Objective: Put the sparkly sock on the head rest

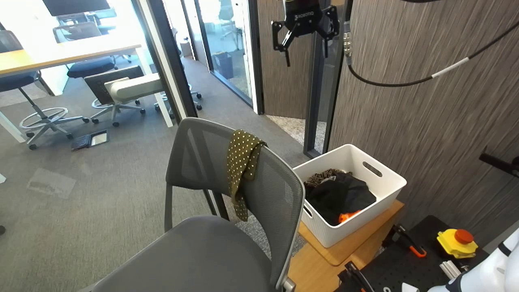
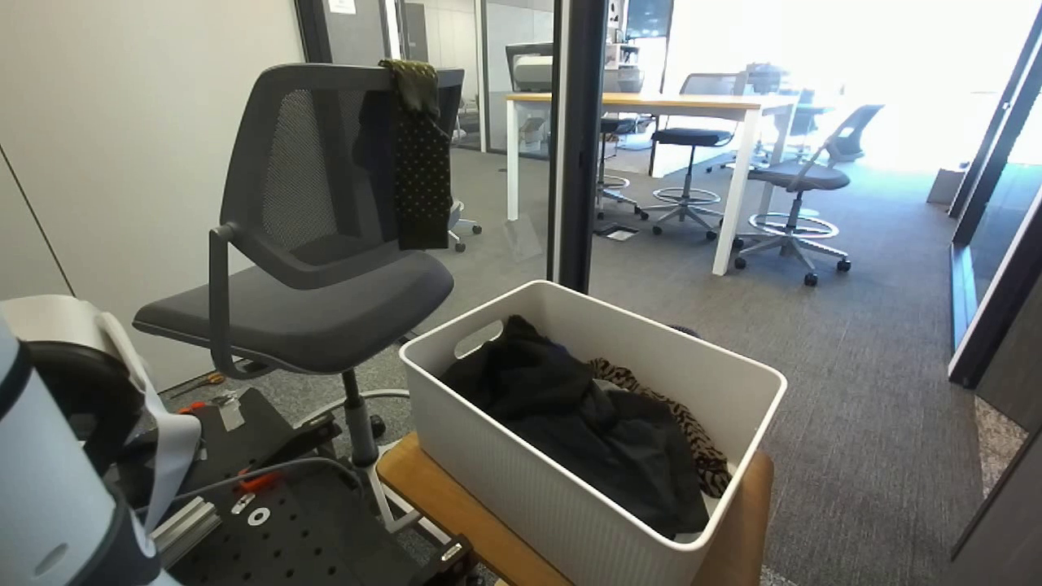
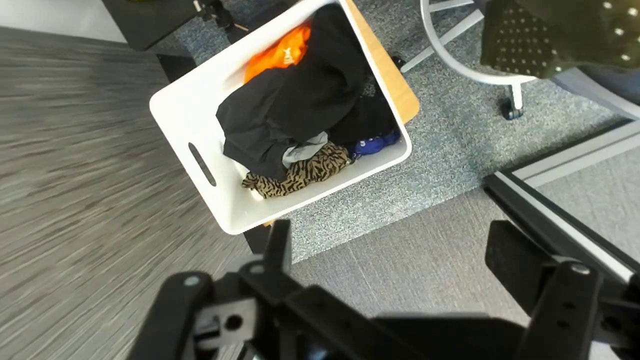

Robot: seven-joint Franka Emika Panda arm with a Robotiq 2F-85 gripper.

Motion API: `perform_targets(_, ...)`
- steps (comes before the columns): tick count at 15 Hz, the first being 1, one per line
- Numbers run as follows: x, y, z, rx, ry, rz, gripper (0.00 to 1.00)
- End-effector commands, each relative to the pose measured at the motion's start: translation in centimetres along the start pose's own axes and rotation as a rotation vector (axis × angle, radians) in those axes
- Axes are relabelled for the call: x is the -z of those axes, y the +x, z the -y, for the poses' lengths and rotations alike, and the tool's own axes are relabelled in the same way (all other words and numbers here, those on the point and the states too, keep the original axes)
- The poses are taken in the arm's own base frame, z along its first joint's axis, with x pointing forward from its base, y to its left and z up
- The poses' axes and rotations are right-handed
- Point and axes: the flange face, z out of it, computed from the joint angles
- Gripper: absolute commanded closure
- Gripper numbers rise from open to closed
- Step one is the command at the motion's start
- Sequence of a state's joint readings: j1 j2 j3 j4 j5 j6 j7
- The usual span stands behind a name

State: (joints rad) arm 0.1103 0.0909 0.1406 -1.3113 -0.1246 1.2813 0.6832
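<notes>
Hanging below the gaping black gripper (image 1: 307,59), the olive-and-gold sock (image 1: 242,158) drapes the grey head rest (image 1: 209,123). Only the wrist view crops it.

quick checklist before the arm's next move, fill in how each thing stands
1. Sock draped over the head rest: ok, it hangs across the top edge.
2. Gripper open and empty: ok, nothing is held.
3. Gripper free of the sock: ok, visibly apart.
4. Basket upright on the wooden board: ok.
5. Red stop button released: cannot tell.
6. Sock safe from slipping off: cannot tell from stills.
</notes>
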Motion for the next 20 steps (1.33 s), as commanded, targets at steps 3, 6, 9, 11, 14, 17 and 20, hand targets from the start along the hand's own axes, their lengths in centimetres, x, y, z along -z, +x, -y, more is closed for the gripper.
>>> perform_targets(3, -5.0, -1.7, -4.1, 0.303, -0.044, -0.032, 0.00)
perform_targets(6, -8.1, -3.0, -4.9, 0.450, -0.074, -0.048, 0.00)
perform_targets(9, -9.9, -4.4, -6.3, 0.487, -0.031, -0.141, 0.00)
perform_targets(11, -10.5, -5.6, -7.8, 0.458, 0.048, -0.209, 0.00)
perform_targets(14, -12.1, -8.1, -10.7, 0.433, 0.111, -0.274, 0.00)
perform_targets(17, -14.5, -11.3, -14.2, 0.440, 0.128, -0.307, 0.00)
perform_targets(20, -17.7, -14.8, -17.4, 0.442, 0.126, -0.272, 0.00)
